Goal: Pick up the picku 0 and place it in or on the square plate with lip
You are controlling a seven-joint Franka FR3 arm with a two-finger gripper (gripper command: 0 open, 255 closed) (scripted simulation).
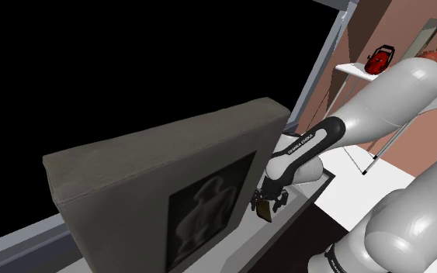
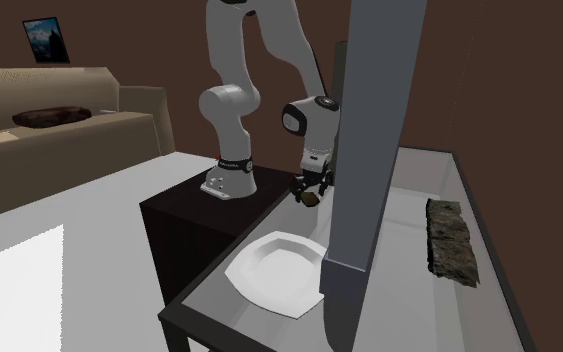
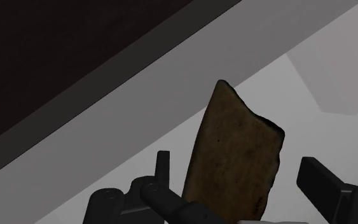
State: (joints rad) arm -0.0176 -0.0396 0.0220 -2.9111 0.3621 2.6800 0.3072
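A brown, slab-shaped piece with a rough crust-like edge (image 3: 234, 159) stands upright between my gripper's (image 3: 234, 163) black fingers (image 3: 163, 164), with a small gap on each side, so the jaws are open and nothing is clasped. In the shoulder view the gripper (image 1: 268, 202) points down at the brown piece (image 1: 263, 210) beside the tall grey panel. From the second exterior view the gripper (image 2: 314, 187) hangs over the brown piece (image 2: 311, 199) at the table's far edge. The white square plate with lip (image 2: 274, 272) lies empty, nearer that camera.
A tall grey panel (image 1: 170, 186) (image 2: 369, 130) stands on the grey table (image 2: 414, 215), close beside the gripper. A dark rough long block (image 2: 449, 240) lies on the table's right. The dark stand (image 2: 184, 225) adjoins the table. A sofa (image 2: 59, 130) stands behind.
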